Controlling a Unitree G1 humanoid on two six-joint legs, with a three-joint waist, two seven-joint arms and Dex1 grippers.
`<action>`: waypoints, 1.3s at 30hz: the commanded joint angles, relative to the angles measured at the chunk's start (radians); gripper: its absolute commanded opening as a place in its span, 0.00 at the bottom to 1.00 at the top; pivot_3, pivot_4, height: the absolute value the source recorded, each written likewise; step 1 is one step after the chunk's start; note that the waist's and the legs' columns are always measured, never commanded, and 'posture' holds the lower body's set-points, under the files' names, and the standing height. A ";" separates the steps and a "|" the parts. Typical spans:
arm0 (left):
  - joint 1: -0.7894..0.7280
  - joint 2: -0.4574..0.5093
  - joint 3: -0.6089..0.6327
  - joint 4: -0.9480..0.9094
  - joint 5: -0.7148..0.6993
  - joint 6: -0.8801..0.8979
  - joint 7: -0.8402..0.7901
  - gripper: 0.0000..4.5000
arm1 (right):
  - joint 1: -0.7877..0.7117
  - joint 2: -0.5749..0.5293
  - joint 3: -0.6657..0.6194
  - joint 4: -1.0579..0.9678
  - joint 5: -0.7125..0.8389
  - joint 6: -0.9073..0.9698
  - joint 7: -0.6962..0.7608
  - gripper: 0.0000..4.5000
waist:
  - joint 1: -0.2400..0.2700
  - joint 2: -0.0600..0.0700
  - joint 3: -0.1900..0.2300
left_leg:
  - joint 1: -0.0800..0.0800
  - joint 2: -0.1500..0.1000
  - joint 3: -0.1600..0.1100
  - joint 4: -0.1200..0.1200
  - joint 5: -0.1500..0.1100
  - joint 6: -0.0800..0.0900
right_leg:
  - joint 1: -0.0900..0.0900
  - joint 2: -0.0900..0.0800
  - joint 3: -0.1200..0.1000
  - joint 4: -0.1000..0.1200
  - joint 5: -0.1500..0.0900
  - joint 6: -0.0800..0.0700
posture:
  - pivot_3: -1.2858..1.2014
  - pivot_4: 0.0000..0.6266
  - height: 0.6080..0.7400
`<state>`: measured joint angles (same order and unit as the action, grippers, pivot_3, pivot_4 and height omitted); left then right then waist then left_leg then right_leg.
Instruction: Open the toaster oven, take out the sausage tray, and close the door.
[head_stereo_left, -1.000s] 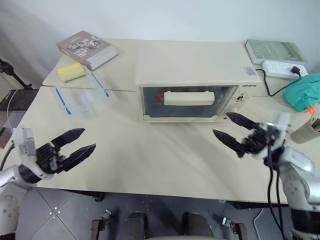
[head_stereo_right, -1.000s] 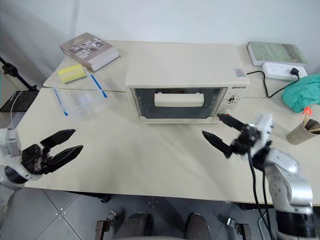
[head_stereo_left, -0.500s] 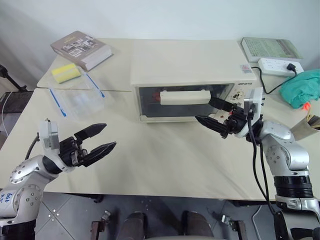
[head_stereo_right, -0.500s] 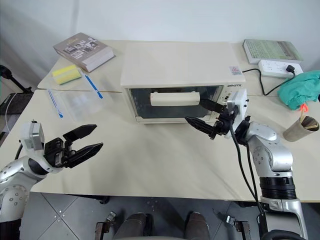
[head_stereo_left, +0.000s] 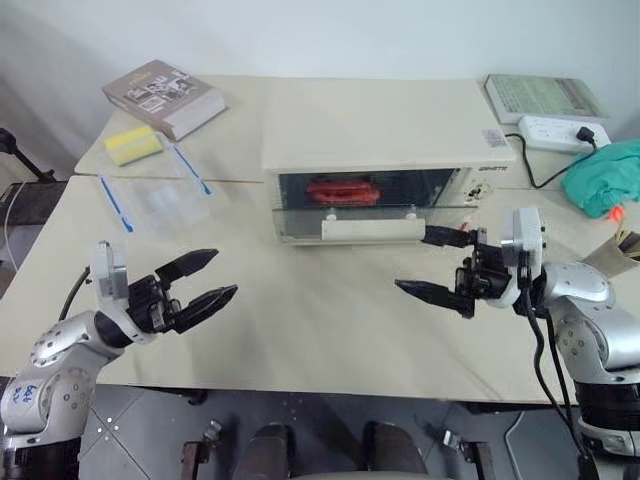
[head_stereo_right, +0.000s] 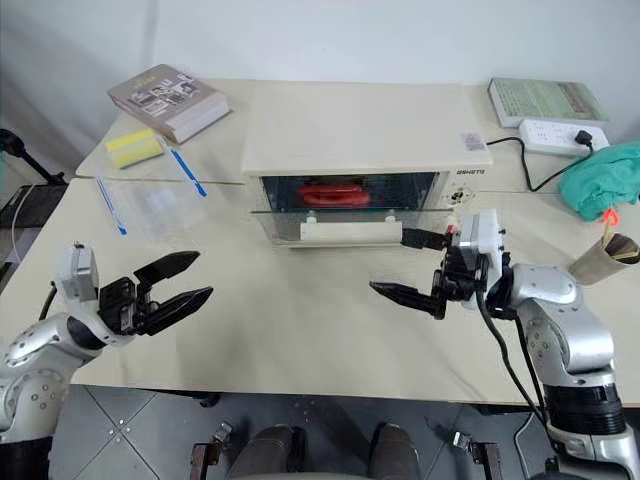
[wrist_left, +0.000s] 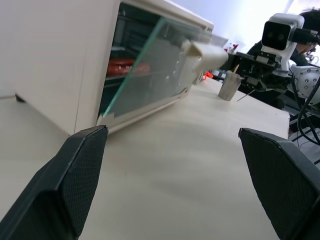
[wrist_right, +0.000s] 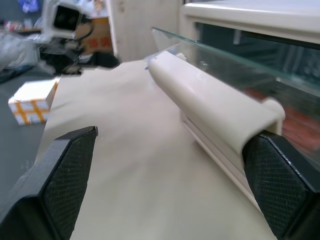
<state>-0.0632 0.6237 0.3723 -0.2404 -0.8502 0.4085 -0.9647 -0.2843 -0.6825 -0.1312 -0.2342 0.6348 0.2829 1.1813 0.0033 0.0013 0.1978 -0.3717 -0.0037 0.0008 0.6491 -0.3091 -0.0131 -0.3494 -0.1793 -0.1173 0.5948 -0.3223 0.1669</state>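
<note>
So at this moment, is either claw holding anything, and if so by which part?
Nothing is held. The left claw hangs open over the table, clear of everything. The right claw is open beside the door's handle, not closed on it; the door stands partly open.

A lab: bare tables (head_stereo_left: 300, 330), power strip (head_stereo_left: 556, 131), tripod (head_stereo_left: 18, 155).
</note>
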 joint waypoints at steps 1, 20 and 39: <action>-0.049 0.004 0.004 0.011 -0.043 0.024 -0.016 0.86 | 0.052 -0.020 0.008 -0.071 -0.043 -0.109 0.064 1.00 | 0.001 0.000 0.000 | 0.000 0.000 0.000 0.000 0.000 0.000 | 0.000 0.000 0.000 0.000 0.000 0.000 | 0.52 0.24 1.00; -0.453 -0.241 -0.290 0.342 0.253 -0.122 0.021 0.01 | 0.157 0.016 0.036 -0.026 -0.180 -0.329 0.018 1.00 | 0.002 -0.002 0.001 | 0.000 0.000 0.001 0.001 0.000 0.000 | 0.000 0.000 0.000 0.000 0.000 0.001 | 0.52 0.24 1.00; -0.357 -0.206 -0.418 0.407 0.439 -0.220 -0.091 0.01 | 0.389 -0.039 -0.244 -0.084 -0.258 -0.335 -0.241 1.00 | 0.013 -0.002 0.001 | 0.004 0.000 0.003 0.006 -0.001 0.001 | 0.005 0.000 0.002 0.000 0.001 0.000 | 0.52 0.24 1.00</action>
<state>-0.4224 0.4138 -0.0448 0.1742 -0.4226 0.2141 -1.0430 0.1376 -0.6997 -0.3901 -0.2696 0.3863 -0.0819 0.9834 0.0161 -0.0011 0.1985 -0.3681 -0.0034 0.0040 0.6555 -0.3098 -0.0123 -0.3448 -0.1788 -0.1146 0.5949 -0.3215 0.1670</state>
